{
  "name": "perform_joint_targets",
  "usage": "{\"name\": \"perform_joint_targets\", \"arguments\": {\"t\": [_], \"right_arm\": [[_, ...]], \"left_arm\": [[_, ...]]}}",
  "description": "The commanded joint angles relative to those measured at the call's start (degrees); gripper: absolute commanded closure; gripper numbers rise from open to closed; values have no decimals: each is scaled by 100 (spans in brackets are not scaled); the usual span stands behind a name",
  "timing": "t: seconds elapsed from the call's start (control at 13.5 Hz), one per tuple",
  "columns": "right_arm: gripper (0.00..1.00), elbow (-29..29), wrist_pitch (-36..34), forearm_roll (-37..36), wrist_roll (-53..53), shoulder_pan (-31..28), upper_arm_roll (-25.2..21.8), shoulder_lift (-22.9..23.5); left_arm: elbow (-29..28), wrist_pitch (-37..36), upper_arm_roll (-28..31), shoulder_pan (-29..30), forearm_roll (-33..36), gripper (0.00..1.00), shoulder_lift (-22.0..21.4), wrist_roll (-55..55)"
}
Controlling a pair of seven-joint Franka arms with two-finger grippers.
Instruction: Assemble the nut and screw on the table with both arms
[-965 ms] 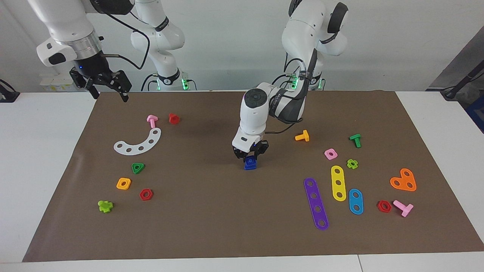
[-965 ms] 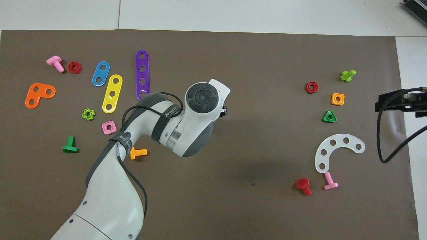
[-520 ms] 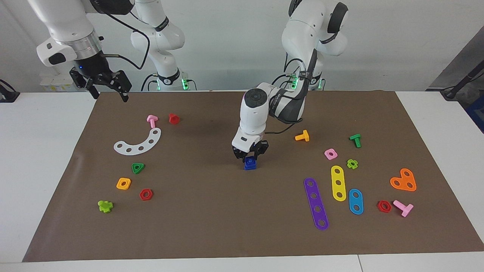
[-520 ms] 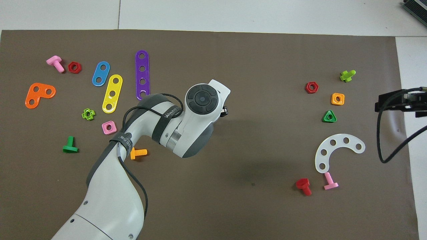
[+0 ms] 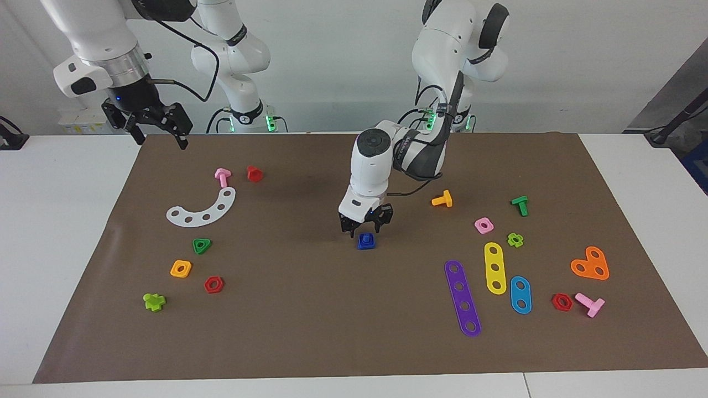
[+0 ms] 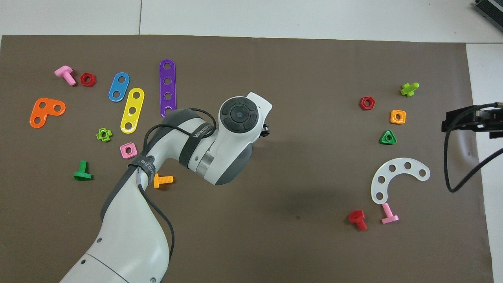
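left gripper lifted off nut | fingers released | right gripper waits, fingers released

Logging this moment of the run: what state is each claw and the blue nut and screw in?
left claw: open, just above the blue pair, not touching it
right claw: open, raised over the mat's edge at the right arm's end, waiting
nut: flat on the brown mat, released
screw: seated in the nut, stud up
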Motion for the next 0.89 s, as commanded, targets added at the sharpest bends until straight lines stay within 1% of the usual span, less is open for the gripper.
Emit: {"name": "perform_joint_targets", "arguments": {"t": [0.0, 0.07, 0.15, 0.22, 0.3, 0.45, 0.59, 0.74, 0.82], "right_arm": [[0, -115, -31, 45, -94, -50, 40, -115], [0, -115, -31, 45, -94, -50, 40, -115], [0, -115, -31, 45, -94, -50, 40, -115], [0, -115, -31, 45, -94, -50, 40, -115], [0, -115, -31, 45, -94, -50, 40, -115], [0, -115, -31, 45, -94, -50, 40, -115], [0, -115, -31, 45, -94, -50, 40, -115], [0, -115, -31, 45, -94, -50, 40, -115], [0, -115, -31, 45, -94, -50, 40, -115]], "left_arm": [[542, -863, 82, 182, 67, 23, -85, 17], [587, -1014, 73, 392, 76, 23, -190, 114], [535, -1102, 29, 638, -11, 23, -565, 445], [456, -1356, 29, 797, -38, 23, -865, 884], [482, -1750, 20, 1025, -56, 23, -1033, 1306], [438, -2287, 29, 1508, -152, 23, -1428, 2298], [438, -2797, 38, 1974, -153, 23, -1622, 3230], [342, -3044, 64, 2361, -153, 24, -1851, 3926], [219, -3054, 64, 2537, -161, 24, -2026, 4199]]}}
